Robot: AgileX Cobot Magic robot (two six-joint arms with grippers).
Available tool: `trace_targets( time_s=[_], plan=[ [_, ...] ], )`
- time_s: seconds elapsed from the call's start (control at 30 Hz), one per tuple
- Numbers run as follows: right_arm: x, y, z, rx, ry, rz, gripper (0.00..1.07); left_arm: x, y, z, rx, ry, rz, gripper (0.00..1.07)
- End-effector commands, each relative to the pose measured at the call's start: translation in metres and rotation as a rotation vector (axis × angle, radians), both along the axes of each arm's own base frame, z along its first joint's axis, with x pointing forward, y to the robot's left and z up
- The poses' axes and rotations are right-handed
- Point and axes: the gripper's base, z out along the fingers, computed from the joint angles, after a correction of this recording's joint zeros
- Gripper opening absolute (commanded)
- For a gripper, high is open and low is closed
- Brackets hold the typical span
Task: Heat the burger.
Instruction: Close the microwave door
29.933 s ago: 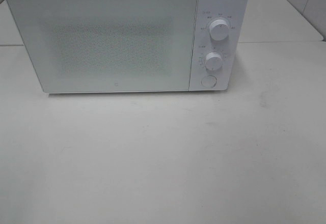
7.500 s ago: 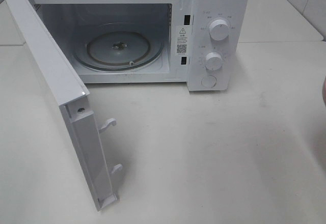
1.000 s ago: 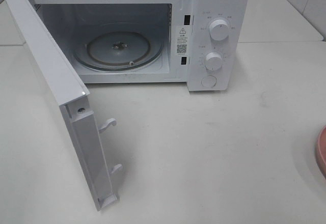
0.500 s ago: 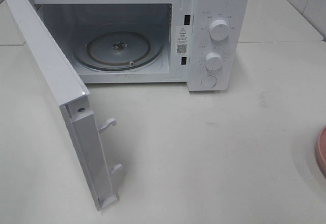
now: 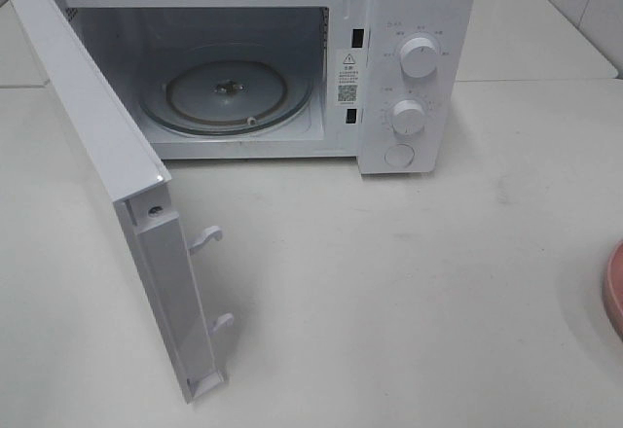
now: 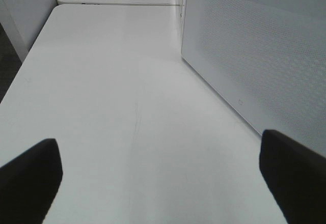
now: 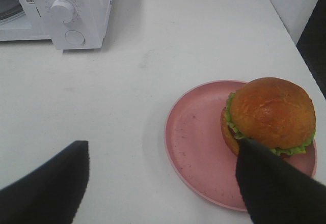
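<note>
Where the right wrist view looks down: burger [image 7: 268, 114], whole and upright, glossy brown bun over a green lettuce frill, seated on a round pink plate [image 7: 196, 142] and pushed toward one side of it rather than centred. Bare pink beside the burger, on the side facing the microwave. Plate flat on the white surface [image 7: 153, 71], well apart from the microwave [image 7: 76, 10]. Right fingers [image 7: 56, 183] spread wide above plate and surface, one dark tip overlapping the burger's near edge in the picture, contact impossible to confirm; nothing gripped between them.

In the high view, only a sliver of the plate [image 5: 614, 290] at the right edge, burger out of frame. Microwave [image 5: 419, 19] at the back of the surface, door [image 5: 117, 185] swung fully open to the left, glass turntable [image 5: 229, 95] bare inside. Two white dials [image 5: 419, 58] and a round button [image 5: 398, 156] on the control panel.

In the left wrist view, left fingers [image 6: 30, 178] also parted wide, holding nothing, well above the surface [image 6: 117, 91] and back from the open door [image 6: 260, 46].
</note>
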Motion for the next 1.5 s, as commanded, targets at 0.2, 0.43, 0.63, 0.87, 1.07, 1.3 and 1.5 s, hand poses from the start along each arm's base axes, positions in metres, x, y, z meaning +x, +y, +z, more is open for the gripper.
trace_targets(
  time_s=[0.2, 0.43, 0.63, 0.87, 1.07, 1.3, 1.5],
  plan=[
    [-0.004, 0.0, 0.0, -0.011, -0.03, 0.0, 0.76, -0.003, 0.0, 0.0, -0.006, -0.026, -0.006, 1.01],
    [-0.004, 0.0, 0.0, -0.011, -0.03, 0.0, 0.76, 0.001, -0.002, 0.0, -0.025, -0.007, -0.017, 1.0],
    [-0.004, 0.0, 0.0, -0.011, -0.03, 0.0, 0.76, 0.015, -0.001, 0.006, -0.033, 0.054, -0.015, 0.85],
    [-0.004, 0.0, 0.0, -0.011, -0.03, 0.0, 0.76, 0.034, 0.001, 0.008, -0.034, 0.129, -0.015, 0.58],
    [-0.004, 0.0, 0.0, -0.011, -0.03, 0.0, 0.76, 0.062, 0.002, 0.012, -0.069, 0.148, -0.012, 0.31],
    [-0.004, 0.0, 0.0, -0.011, -0.03, 0.0, 0.76, 0.097, 0.007, 0.017, -0.06, 0.063, 0.017, 0.0],
    [-0.004, 0.0, 0.0, -0.011, -0.03, 0.0, 0.76, 0.125, 0.012, 0.009, 0.02, -0.004, 0.008, 0.0]
  ],
)
